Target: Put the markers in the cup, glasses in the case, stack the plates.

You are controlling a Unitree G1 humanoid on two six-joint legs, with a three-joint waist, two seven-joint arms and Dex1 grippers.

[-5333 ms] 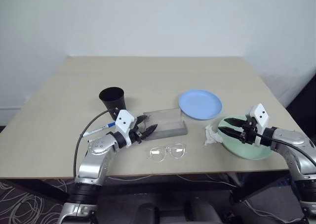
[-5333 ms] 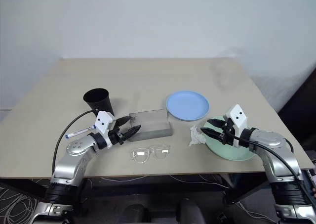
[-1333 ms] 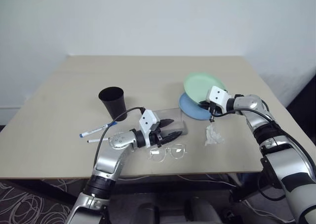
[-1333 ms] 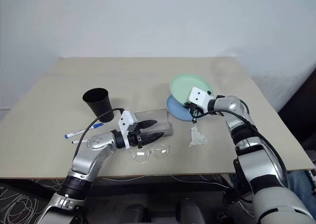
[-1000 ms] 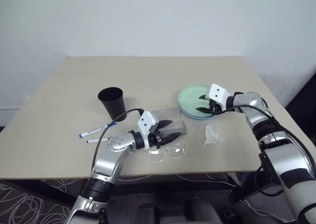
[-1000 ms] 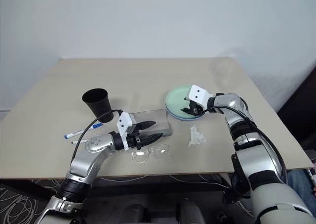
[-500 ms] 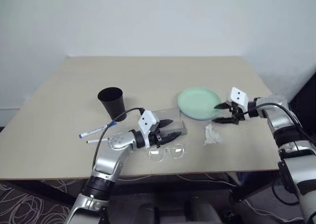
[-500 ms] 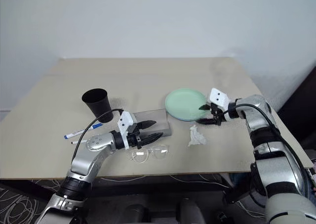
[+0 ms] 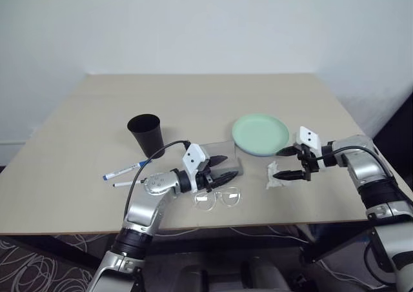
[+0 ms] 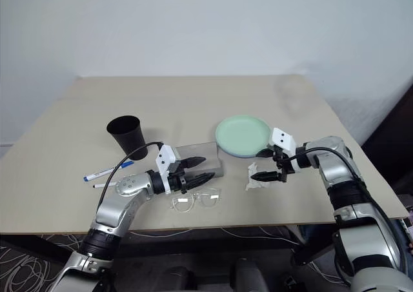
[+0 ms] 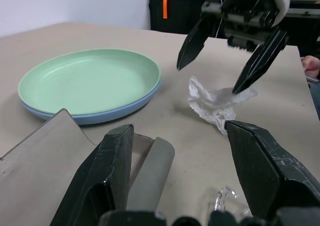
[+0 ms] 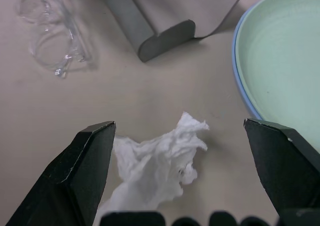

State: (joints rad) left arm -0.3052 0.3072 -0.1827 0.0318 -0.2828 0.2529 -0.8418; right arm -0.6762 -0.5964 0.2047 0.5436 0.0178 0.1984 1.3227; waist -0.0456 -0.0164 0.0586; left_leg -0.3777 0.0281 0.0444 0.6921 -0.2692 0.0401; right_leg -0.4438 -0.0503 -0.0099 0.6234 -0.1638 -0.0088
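Since the earlier frames, the right gripper [image 9: 288, 164] has let go of the mint green plate [image 9: 259, 133], drawn back toward the lower right of the head view and spread its jaws wide; it now hangs over the crumpled tissue [image 9: 276, 175], holding nothing. That leaves the green plate sitting on the blue plate [image 11: 100, 117], so I judge the stacking done and the other two jobs untouched. Nearest the camera, the glasses [image 9: 218, 198] lie on the table [image 9: 193, 98] at lower centre, just below the left gripper [image 9: 222, 166], whose jaws stand apart and empty beside the grey case [image 9: 227, 158]. Left of that, both markers [image 9: 126, 171] lie flat, with the black cup [image 9: 146, 133] upright farther back. Only a thin rim of the blue plate shows beneath the green one. The clear frame is faint, and whether the case lid stands fully open I cannot tell.
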